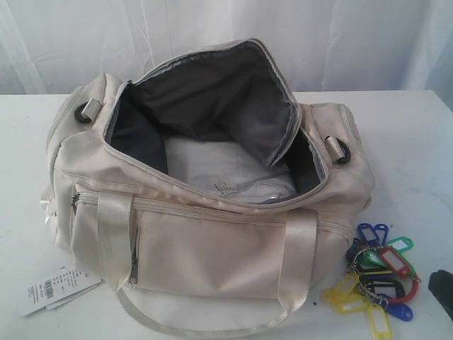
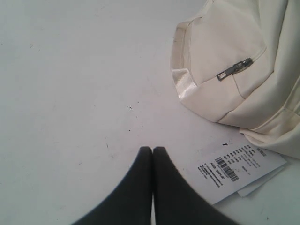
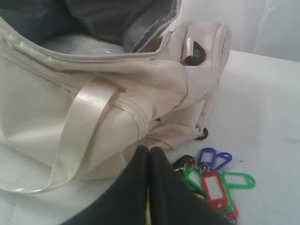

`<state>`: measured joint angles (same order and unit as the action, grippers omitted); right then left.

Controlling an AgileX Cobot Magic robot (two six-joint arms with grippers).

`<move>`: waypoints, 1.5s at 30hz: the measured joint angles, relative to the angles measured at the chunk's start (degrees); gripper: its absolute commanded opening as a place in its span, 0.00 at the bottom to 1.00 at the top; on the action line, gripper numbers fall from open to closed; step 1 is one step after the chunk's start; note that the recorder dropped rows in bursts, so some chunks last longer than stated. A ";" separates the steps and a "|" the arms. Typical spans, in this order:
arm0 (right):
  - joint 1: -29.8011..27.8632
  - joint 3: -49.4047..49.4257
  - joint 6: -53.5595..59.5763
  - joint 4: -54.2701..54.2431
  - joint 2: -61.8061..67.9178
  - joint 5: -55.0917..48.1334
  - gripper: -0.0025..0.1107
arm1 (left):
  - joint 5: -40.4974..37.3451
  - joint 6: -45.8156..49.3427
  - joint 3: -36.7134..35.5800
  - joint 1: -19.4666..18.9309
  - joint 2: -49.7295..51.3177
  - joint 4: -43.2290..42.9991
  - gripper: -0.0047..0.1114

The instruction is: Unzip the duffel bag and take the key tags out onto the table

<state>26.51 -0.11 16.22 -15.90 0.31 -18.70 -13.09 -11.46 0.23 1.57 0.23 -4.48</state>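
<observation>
The left gripper [image 2: 152, 151] is clenched, its two dark fingers pressed together along their length with nothing held between them. It is poised over the bare table [image 2: 70, 70], well short of the white barcode tag [image 2: 234, 171] that lies at the bag's end, and apart from the bag itself. A grey zip pull [image 2: 234, 69] is seen on that end of the bag.

The right gripper [image 3: 149, 151] is likewise closed and nothing is gripped. Its tips are held in the air, clear of the bag, out beyond the key tags [image 3: 211, 180]; neither fabric nor tags are touched.

The bag [image 1: 212, 248] is set on the table with its main zip fully undone and its mouth gaping wide. The dark grey lining [image 1: 212, 99] is exposed, and a pale flat sheet [image 1: 226, 173] is seen on the bag's floor. Shiny strap handles [image 1: 113, 227] are draped down the front of the bag over the pocket.

The key tags [image 1: 375, 276] are out of the bag, lying on the table against its front right corner. Blue, green, red, black and yellow tags are fanned out from their rings.
</observation>
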 measured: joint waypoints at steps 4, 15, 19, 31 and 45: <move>-2.23 0.00 -0.10 5.51 0.00 0.26 0.02 | 0.00 0.00 0.00 0.00 0.00 0.00 0.04; -23.36 0.00 -0.10 10.24 0.00 0.26 0.02 | 0.00 0.00 0.00 0.00 0.00 0.00 0.04; -23.51 0.00 -0.10 10.24 0.00 0.26 0.02 | 0.00 0.00 0.00 0.00 0.00 0.00 0.04; -23.51 0.00 -0.10 17.17 0.00 0.26 0.02 | 0.00 0.00 0.00 0.00 0.00 0.00 0.04; -23.51 0.00 -0.21 17.44 0.00 0.03 0.02 | 0.00 0.00 0.00 0.00 0.00 0.00 0.04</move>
<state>2.99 -0.11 16.01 1.54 0.31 -18.66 -13.09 -11.46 0.23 1.57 0.23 -4.48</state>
